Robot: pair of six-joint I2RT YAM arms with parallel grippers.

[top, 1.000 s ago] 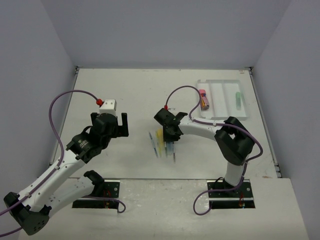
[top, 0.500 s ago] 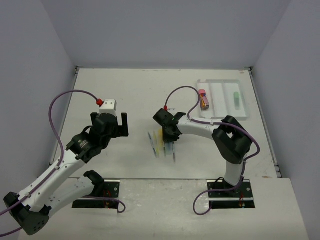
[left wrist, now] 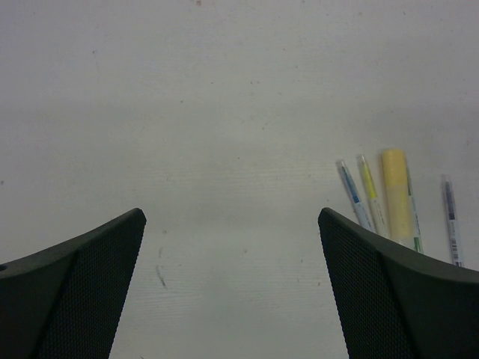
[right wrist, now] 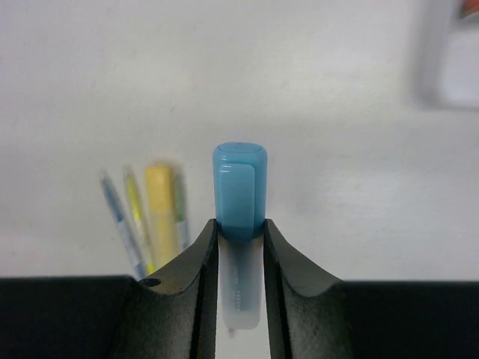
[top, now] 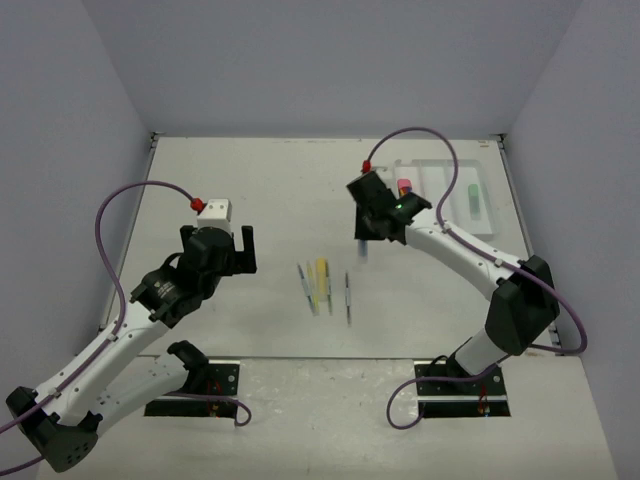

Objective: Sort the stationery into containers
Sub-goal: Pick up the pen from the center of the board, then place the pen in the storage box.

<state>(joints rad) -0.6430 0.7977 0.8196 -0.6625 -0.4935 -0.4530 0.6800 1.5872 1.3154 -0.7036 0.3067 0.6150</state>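
right gripper (right wrist: 239, 224): closed narrow on the blue marker (right wrist: 239, 191); cap end jutting past the fingertips, pale barrel tucked back between the jaws, probably so the bar stays in line for laying down.
blue marker, whereabouts: aloft, clear of the table (top: 250, 180), just at 9 o'clock of the tray (top: 440, 161); judged mid-carry toward a compartment.
tray: at 2 o'clock of the table; pink-capped tube (top: 406, 186) in the 9 o'clock compartment, green marker (top: 476, 200) in the 3 o'clock one, apparently one kind per lane.
left gripper (left wrist: 230, 217): spread wide, holding nothing, hovering at 9 o'clock of the leftovers; likely parked out of the carrying arm's way.
leftovers: yellow marker (top: 321, 275) and thin pens (top: 306, 288) side by side near table centre, well apart from the tray; lone pen (top: 347, 297) at their 3 o'clock.
next need, judged: lowering lengthwise along a lane to clear the dividers.
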